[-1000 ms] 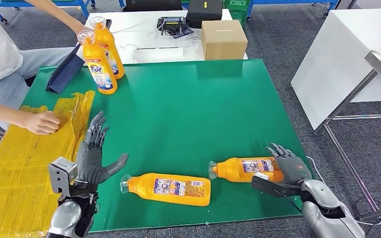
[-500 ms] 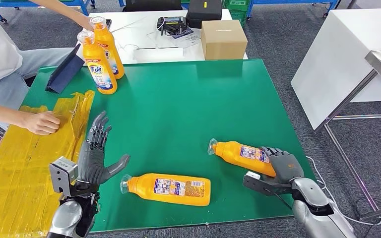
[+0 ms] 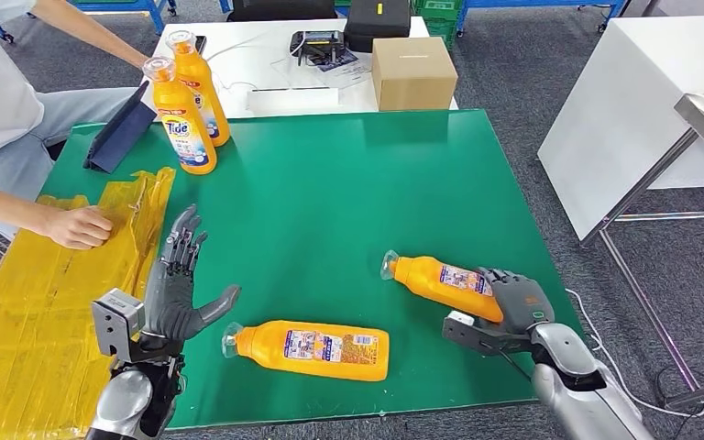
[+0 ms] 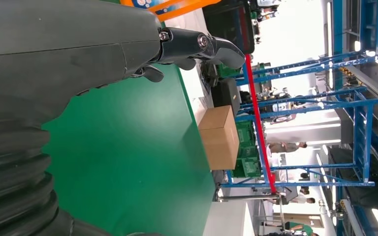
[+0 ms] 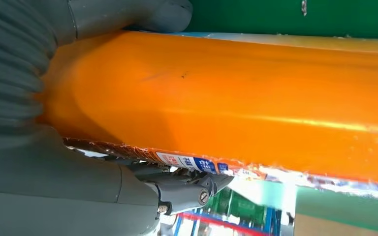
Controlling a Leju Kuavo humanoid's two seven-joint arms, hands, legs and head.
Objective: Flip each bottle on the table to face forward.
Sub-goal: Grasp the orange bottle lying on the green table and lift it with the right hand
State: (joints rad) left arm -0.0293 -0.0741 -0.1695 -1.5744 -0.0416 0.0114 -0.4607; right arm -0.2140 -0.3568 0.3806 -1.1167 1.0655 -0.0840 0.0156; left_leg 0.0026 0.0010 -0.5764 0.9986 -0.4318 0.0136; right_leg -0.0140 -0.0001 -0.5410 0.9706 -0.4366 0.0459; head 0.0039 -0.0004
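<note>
Orange plastic fills my right hand (image 3: 519, 301): I grasp the base end of a lying bottle (image 3: 440, 280), thumb on one side and fingers wrapped over the other, its clear cap pointing away from me and to the left across the green table mat (image 3: 348, 202). Up close from the wrist, the bottle's orange body (image 5: 236, 103) runs between my thumb and my dark fingers (image 5: 187, 189), with the edge of its label showing. My left hand (image 3: 176, 291) holds nothing; it stands upright near the mat's left edge, fingers spread and thumb out. Just beside that thumb lies a second bottle (image 3: 312, 349), on its side with the back label up, cap toward my left hand. Two more bottles stand upright at the far left corner, the nearer one (image 3: 180, 119) showing its front label, the other (image 3: 199, 84) close behind it. A person's fist (image 3: 78, 226) rests on the yellow sheet (image 3: 37, 302) at left.
</note>
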